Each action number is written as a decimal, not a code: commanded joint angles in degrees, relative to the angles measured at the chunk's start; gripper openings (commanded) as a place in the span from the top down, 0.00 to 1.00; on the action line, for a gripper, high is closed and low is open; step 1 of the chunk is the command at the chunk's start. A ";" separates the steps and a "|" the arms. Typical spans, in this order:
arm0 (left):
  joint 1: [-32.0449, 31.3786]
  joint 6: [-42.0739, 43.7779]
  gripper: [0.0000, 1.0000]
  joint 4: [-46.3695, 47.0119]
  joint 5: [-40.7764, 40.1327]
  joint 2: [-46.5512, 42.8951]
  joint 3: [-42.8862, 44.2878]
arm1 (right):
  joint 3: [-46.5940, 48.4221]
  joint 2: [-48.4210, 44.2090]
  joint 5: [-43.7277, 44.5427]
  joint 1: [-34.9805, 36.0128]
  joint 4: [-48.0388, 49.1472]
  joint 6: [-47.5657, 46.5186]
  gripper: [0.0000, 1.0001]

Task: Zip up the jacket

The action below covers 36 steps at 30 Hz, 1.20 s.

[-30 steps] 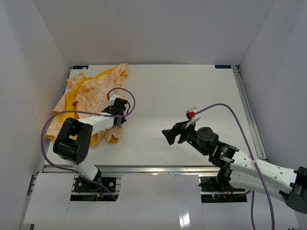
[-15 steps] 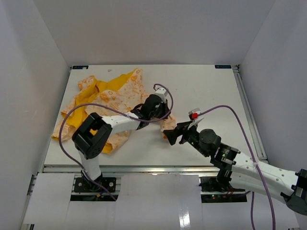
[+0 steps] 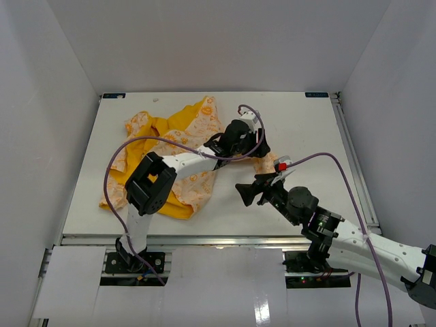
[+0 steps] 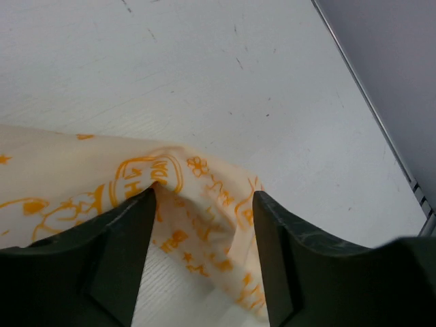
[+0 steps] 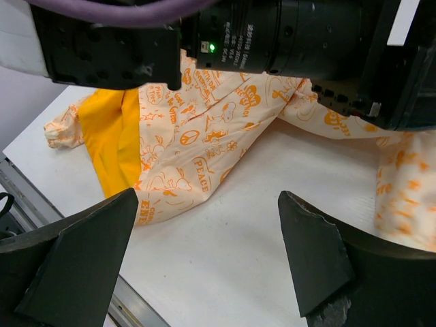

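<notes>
L gripper [image 4: 203, 262] fingers open, letting go of jacket [image 3: 178, 146] fabric, mid-table. R gripper [image 3: 247, 193] jaws wide apart, holding nothing, just near of it.

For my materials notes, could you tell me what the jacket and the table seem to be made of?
The jacket looks like thin soft woven cloth, matte cream with orange print and yellow lining; it folds and drapes limply between the left gripper fingers. The table looks like a hard, matte white board, lightly scuffed; whether laminate or painted is unclear.
</notes>
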 commanded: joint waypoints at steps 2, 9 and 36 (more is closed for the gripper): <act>3.07 0.52 0.23 -17.92 -15.71 -14.14 -5.24 | -0.03 -1.21 1.07 0.24 2.83 -0.21 0.10; 8.77 -5.53 0.21 -24.88 -26.54 -31.80 -24.29 | -0.33 -2.81 1.33 0.18 2.72 0.05 0.10; -0.29 -7.94 1.00 6.53 2.94 -12.28 -21.95 | 0.90 -0.05 3.74 0.18 0.81 0.89 0.10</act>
